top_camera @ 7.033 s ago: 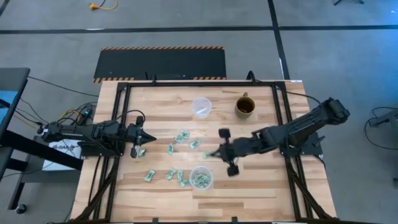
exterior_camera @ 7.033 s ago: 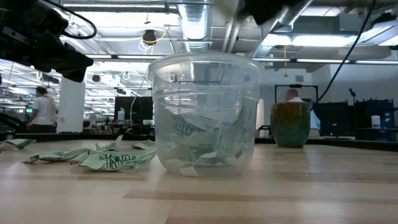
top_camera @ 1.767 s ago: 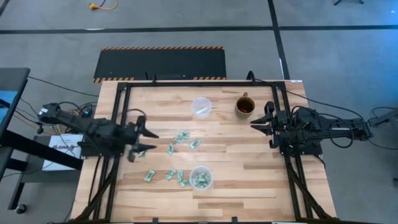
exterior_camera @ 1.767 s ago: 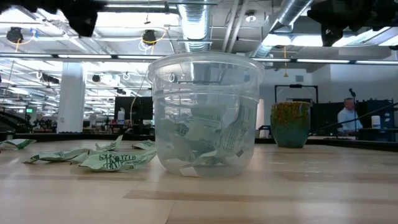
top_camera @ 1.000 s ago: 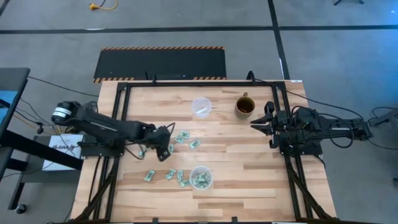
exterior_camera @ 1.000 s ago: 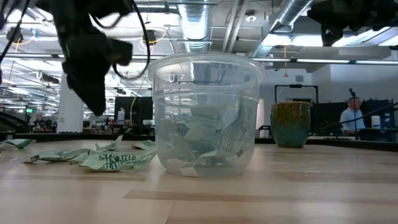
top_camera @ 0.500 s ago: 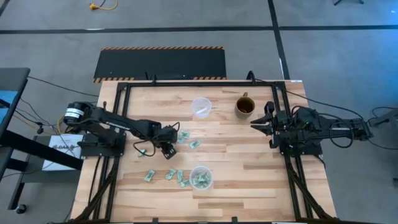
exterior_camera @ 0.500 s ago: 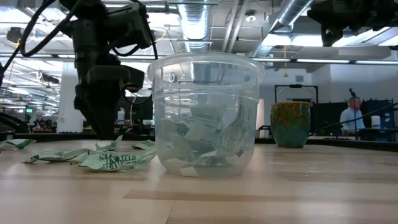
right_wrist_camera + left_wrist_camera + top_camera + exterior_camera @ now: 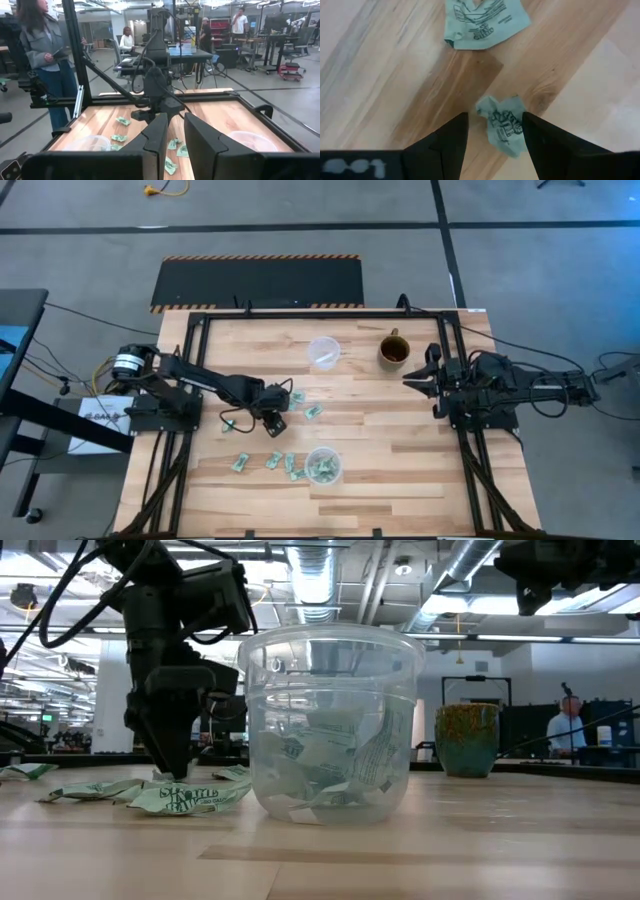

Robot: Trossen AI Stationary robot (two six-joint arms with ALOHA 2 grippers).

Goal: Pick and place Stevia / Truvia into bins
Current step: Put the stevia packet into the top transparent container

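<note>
Pale butcher-block wood, striped with lighter and darker planks, makes up my desk (image 9: 400, 460), which is framed by black rails. I take the near clear cup (image 9: 323, 466) as my landmark: a round, translucent plastic bin with a whitish rim, already holding a heap of crumpled green-and-white packets.

My left pincer (image 9: 275, 416) reaches down to the desk up and to the left of that cup. Its two dark fingers are parted, straddling one crumpled packet (image 9: 503, 125) of thin, wrinkled, pale green paper with dark print. The fingers are not closed on it; bare wood shows between one finger and the paper. A second, flatter packet (image 9: 485, 22) lies just beyond it on the wood.

More loose packets (image 9: 290, 465) lie scattered to the left of the cup and above it. The second clear cup (image 9: 324, 352) stands well above the first, near the desk's far edge, with a brown mug (image 9: 393, 351) just to its right.

My right pincer (image 9: 412, 379) waits well to the right of the cup, above the desk's right rail, with a narrow gap between its fingers and nothing in it.

Only the level view shows the cup's ribbed, see-through wall (image 9: 330, 725) and the packets piled inside. Only the right wrist view shows a person in a grey jacket (image 9: 42, 45) standing beyond the desk.
</note>
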